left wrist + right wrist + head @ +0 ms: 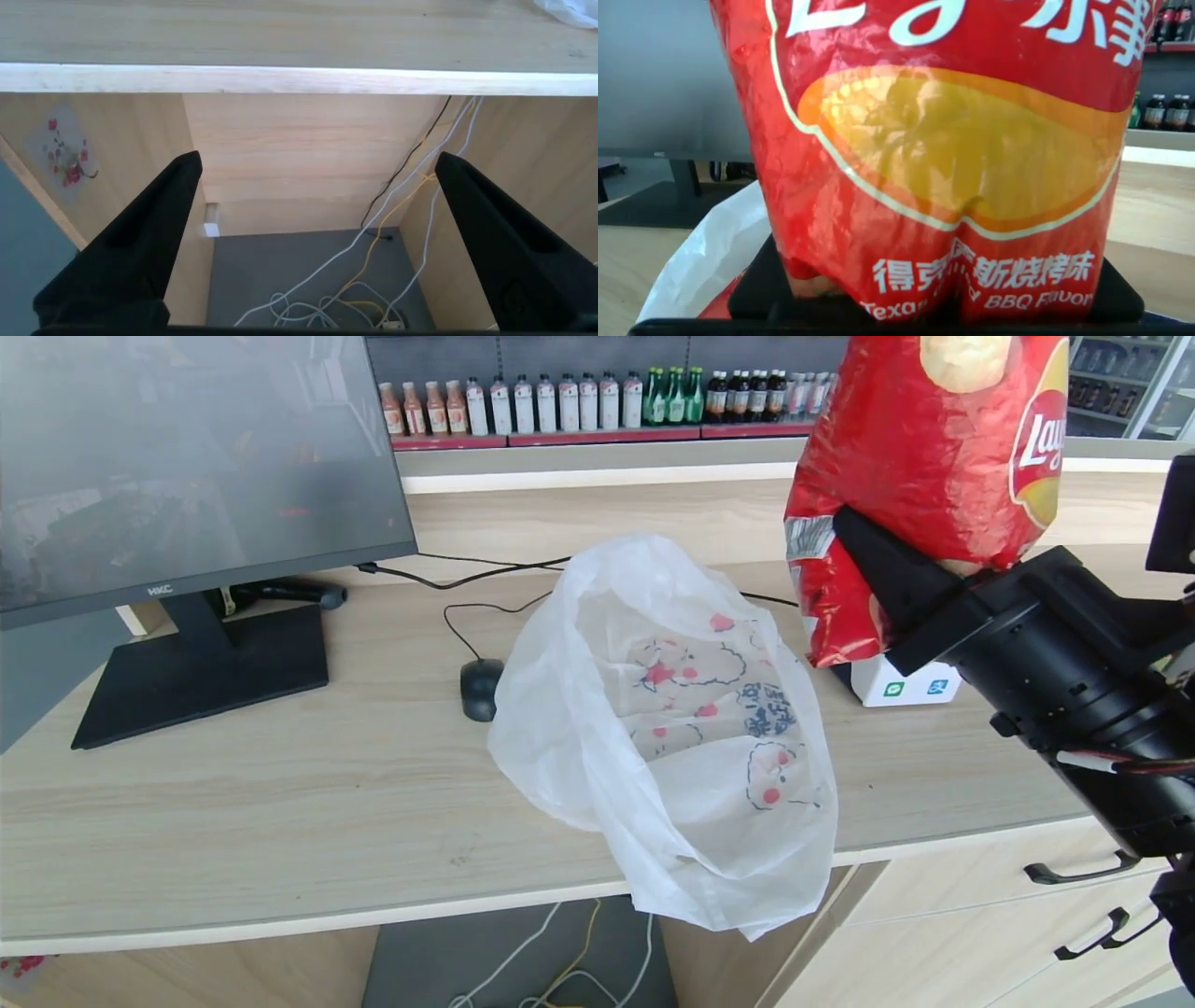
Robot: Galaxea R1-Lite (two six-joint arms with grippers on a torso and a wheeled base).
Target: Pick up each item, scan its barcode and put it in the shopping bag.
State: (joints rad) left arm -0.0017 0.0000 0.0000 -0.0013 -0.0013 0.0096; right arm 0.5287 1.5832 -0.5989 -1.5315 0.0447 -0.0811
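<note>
A red bag of chips (920,457) hangs high at the right of the counter, with my right gripper (887,569) shut on its lower part. In the right wrist view the red chips bag (943,159) stands right in front of the camera, pinched at its base. A white plastic shopping bag (672,728) with a cartoon print lies in the middle of the counter, spilling over the front edge, below and left of the chips. My left gripper (308,243) is open below the counter's front edge, facing the recess under the counter.
A monitor (187,467) on a black stand fills the left of the counter (280,793). A black mouse (480,689) lies just left of the shopping bag. A small white box (901,681) stands under the chips. Cables (374,271) hang under the counter. Drawers (1074,896) are at the right.
</note>
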